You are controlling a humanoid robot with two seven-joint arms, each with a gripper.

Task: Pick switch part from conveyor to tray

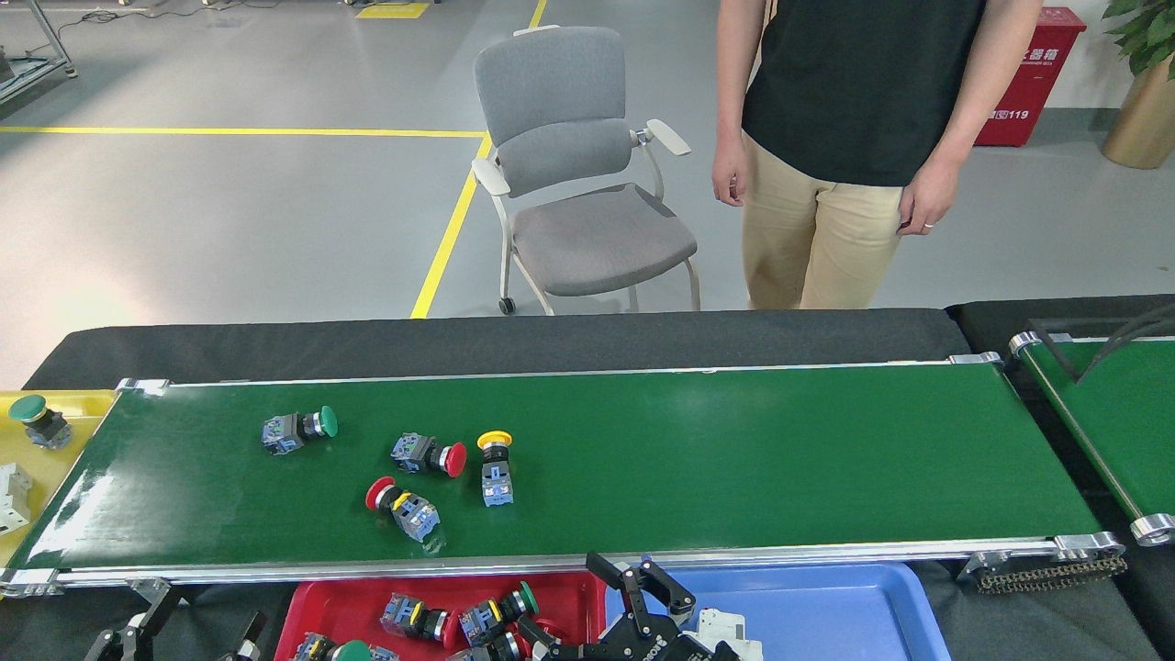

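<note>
four switch parts lie on the conveyor [734, 450], all in its left half: a green-capped switch part [299, 428] farthest left, a red-capped one [429, 455] toward the middle, a yellow-capped one [496, 467] just right of that, and a second red-capped part [402, 507] nearer the conveyor's front rail. none of them touch each other. each looks like a small rigid plastic piece, light, with a smooth domed cap on a narrow neck and a blocky blue-grey contact body; i judge the squared body gives flatter faces to clamp than the round cap, which could slip or roll, and the parts lying on their sides may pivot if nudged.

below the conveyor's front rail sits the red tray [560, 597], already holding several switch parts, and beside it a blue tray [826, 606] with a white part. my right end effector [633, 606] hangs over the seam between the two trays, fingers spread and holding nothing. my left end effector [174, 633] is at the frame's bottom edge, left of the red tray; its fingers look apart and empty.

beyond the conveyor stand a grey chair [574, 174] and a person [844, 138]
</note>
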